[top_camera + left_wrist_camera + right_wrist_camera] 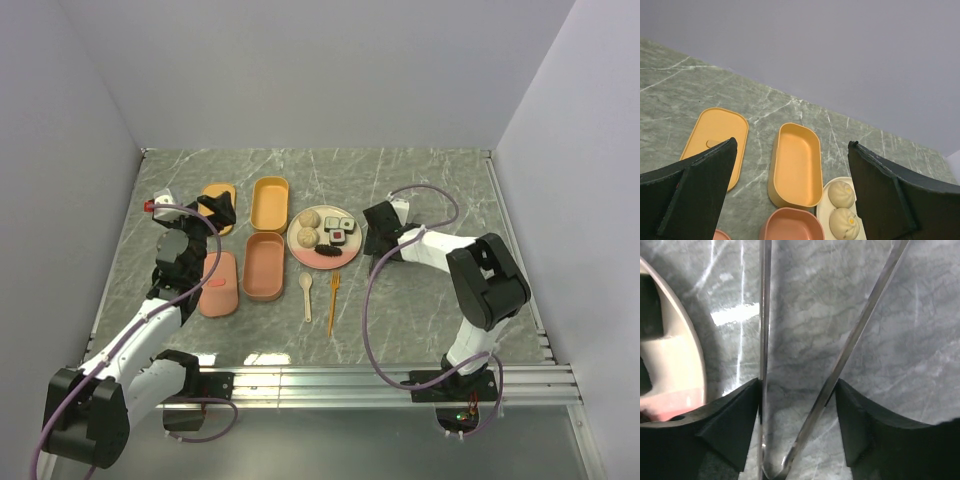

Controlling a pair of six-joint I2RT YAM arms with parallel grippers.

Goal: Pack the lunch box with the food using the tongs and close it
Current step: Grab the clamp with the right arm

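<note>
Round cream plate (305, 255), beige spoon (306, 290) beside orange fork (333, 300), grey marble table (430, 190)

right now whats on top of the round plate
Two beige buns, white sushi rolls and one dark brown piece sit on the plate. Nothing covers them from above; only the plate surface beneath the food is hidden.

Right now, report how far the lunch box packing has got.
Done: nothing packed yet. The orange tray and pink tray are empty, with the lids off beside them.
In hand: the right gripper has its jaws against both arms of the tongs, beside the plate. The left gripper is open and holds nothing.
Left: move all the food from the plate into the trays, then close the box.
</note>
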